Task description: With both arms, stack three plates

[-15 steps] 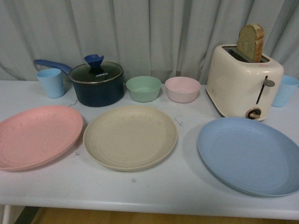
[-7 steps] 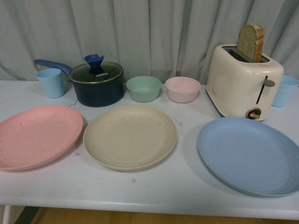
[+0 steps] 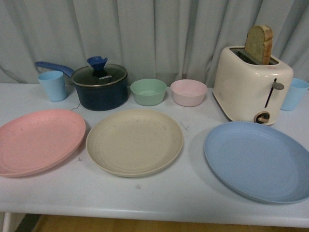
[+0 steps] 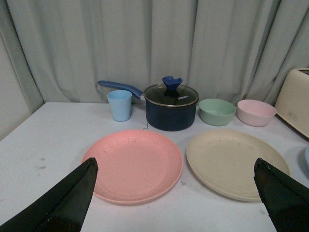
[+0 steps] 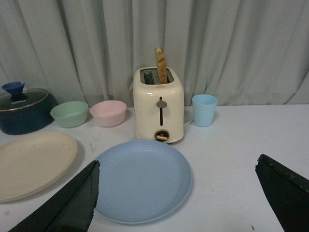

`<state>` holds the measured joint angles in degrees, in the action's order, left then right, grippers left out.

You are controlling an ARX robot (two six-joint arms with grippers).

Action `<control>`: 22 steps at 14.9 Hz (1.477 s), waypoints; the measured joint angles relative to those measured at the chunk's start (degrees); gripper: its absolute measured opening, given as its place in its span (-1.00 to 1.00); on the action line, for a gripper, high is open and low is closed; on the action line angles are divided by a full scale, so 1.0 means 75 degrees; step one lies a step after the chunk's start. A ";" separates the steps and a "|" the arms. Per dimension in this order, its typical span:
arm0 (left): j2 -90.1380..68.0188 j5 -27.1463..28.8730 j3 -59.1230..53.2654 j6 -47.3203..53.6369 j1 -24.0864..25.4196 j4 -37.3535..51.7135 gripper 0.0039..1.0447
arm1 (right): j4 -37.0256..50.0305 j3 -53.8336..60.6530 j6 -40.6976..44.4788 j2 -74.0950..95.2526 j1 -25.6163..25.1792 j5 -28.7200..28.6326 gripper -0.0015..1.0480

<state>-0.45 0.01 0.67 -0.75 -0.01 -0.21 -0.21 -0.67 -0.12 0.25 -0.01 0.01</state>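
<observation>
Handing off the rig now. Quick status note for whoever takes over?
Left gripper: open, empty, camera facing the pink plate.
Right gripper: open, empty, camera facing the blue plate.
The beige plate lies between those two. All three are flat on the table, side by side.
Done: nothing stacked.
Left: the whole stack.

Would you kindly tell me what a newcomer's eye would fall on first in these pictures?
Three large round matte plates lie apart in a row along the front of the white table: the pink plate at the left, the beige plate in the middle, the blue plate at the right. Behind the blue plate stands a cream toaster with a slice of bread sticking up from its slot.
</observation>
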 joint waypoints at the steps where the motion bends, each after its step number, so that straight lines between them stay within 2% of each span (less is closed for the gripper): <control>1: 0.0000 0.0000 0.0000 0.0000 0.0000 0.0003 0.88 | 0.0000 0.0000 0.0000 0.0000 0.0000 0.0000 0.87; 22: 0.0000 0.0000 0.0000 0.0000 0.0000 0.0003 0.88 | 0.0000 0.0000 0.0000 0.0000 0.0000 0.0000 0.87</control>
<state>-0.45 0.01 0.67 -0.75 -0.01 -0.19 -0.21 -0.67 -0.12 0.25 -0.01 0.01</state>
